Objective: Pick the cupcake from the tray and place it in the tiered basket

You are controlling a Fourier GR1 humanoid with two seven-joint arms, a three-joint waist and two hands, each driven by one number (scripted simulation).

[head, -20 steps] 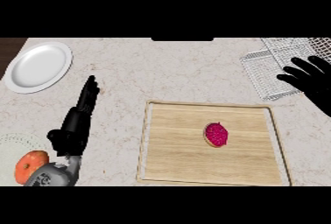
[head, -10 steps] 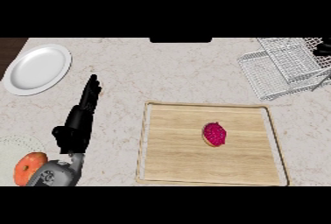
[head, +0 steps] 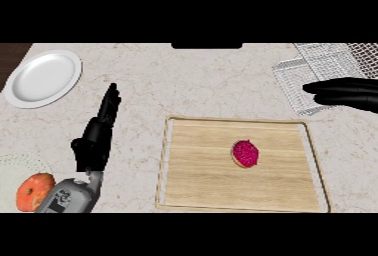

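A cupcake with dark pink frosting [head: 245, 153] lies on the wooden tray [head: 199, 175], near the tray's middle. The white wire tiered basket [head: 317, 70] stands at the counter's far right. My right hand [head: 347, 93] comes in from the right edge in front of the basket, fingers straight and pointing left, holding nothing. It is well above and right of the cupcake. My left hand [head: 100, 135] rests open on the counter left of the tray, fingers pointing away.
A white plate [head: 43, 77] sits at the far left. An orange fruit [head: 35, 191] lies on a pale mat [head: 15, 167] at the lower left, beside my left forearm.
My right hand left the view half a second ago and is back at the right edge, lower and pointing left. The basket stayed put. Cupcake stayed put too; my left hand moved a little to the right.
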